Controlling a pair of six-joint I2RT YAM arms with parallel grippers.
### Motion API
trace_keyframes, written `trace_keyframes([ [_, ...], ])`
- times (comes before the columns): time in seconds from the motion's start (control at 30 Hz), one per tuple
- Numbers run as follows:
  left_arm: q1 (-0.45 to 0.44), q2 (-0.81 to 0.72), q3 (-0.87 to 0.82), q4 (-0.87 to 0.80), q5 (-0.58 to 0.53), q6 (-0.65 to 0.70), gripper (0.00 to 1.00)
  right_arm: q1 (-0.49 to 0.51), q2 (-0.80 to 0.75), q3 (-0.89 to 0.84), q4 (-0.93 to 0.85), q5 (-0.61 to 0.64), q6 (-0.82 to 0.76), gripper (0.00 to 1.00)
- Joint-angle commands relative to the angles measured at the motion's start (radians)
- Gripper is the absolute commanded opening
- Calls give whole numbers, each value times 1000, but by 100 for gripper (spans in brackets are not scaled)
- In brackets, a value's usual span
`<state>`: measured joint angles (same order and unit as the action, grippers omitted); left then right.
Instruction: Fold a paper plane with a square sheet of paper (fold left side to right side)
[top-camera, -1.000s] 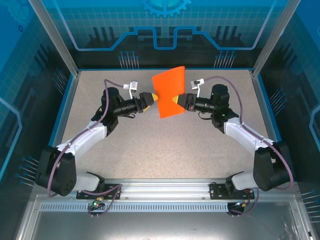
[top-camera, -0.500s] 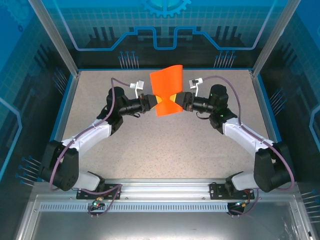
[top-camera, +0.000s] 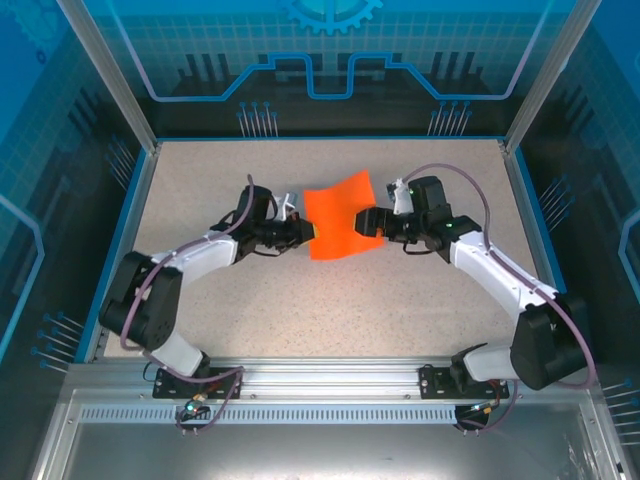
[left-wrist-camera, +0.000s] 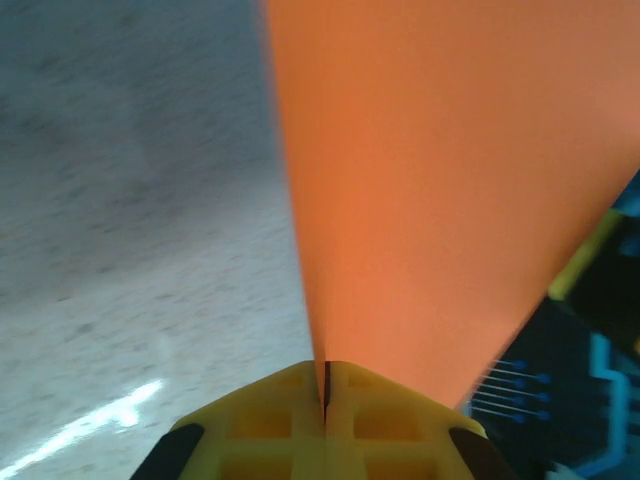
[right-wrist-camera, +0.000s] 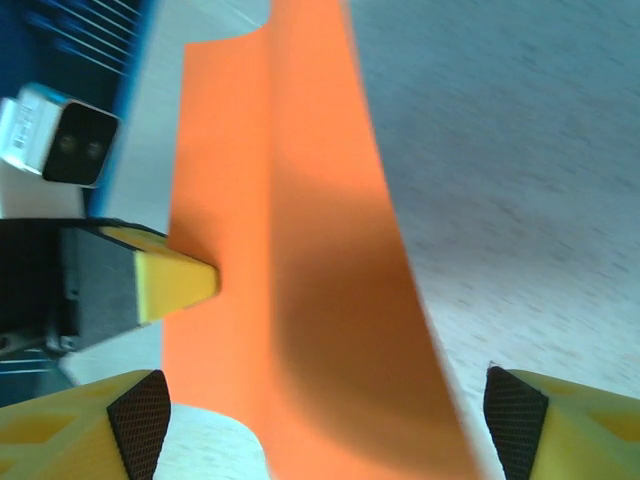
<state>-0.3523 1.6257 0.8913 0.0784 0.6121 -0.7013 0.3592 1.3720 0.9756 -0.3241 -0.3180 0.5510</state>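
The square sheet of paper (top-camera: 337, 213) is bright orange and hangs in a loose curve just above the table's middle, between the two grippers. My left gripper (top-camera: 303, 232) is shut on its left edge. In the left wrist view the yellow jaws (left-wrist-camera: 325, 385) pinch the sheet (left-wrist-camera: 450, 170), which rises away from them. My right gripper (top-camera: 366, 222) stands open at the sheet's right side. In the right wrist view the paper (right-wrist-camera: 300, 250) runs between the wide-apart fingertips (right-wrist-camera: 139, 419) untouched, and the left gripper's yellow finger (right-wrist-camera: 176, 285) presses its far edge.
The speckled grey table (top-camera: 330, 300) is bounded by a blue rim (top-camera: 128, 215) and clear enclosure walls. Both arm bases sit on the metal rail (top-camera: 330, 380) at the near edge. Cables loop off each wrist.
The left gripper has shut on the paper's left edge and the right gripper has opened off it. Both arms and the sheet have come down toward the table.
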Motion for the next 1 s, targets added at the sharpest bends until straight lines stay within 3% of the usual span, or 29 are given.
trace_keyframes([
  [0.0, 29, 66, 15, -125, -47, 101, 0, -6, 61, 0, -167, 104, -104, 86],
  [0.13, 47, 121, 22, -160, -65, 154, 0, 4, 112, -39, -92, 40, -73, 77],
  [0.33, 47, 155, 53, -244, -81, 220, 0, 49, 240, -15, 9, -40, -34, 41],
  [0.5, 47, 135, 47, -258, -87, 227, 0, 76, 372, 30, 72, -49, -9, 24],
  [0.7, 46, 107, 46, -245, -54, 208, 5, 86, 469, 70, 19, 25, -10, 21],
  [0.97, 8, 85, 58, -79, 66, 111, 38, 91, 505, 47, -12, 72, -18, 20],
])
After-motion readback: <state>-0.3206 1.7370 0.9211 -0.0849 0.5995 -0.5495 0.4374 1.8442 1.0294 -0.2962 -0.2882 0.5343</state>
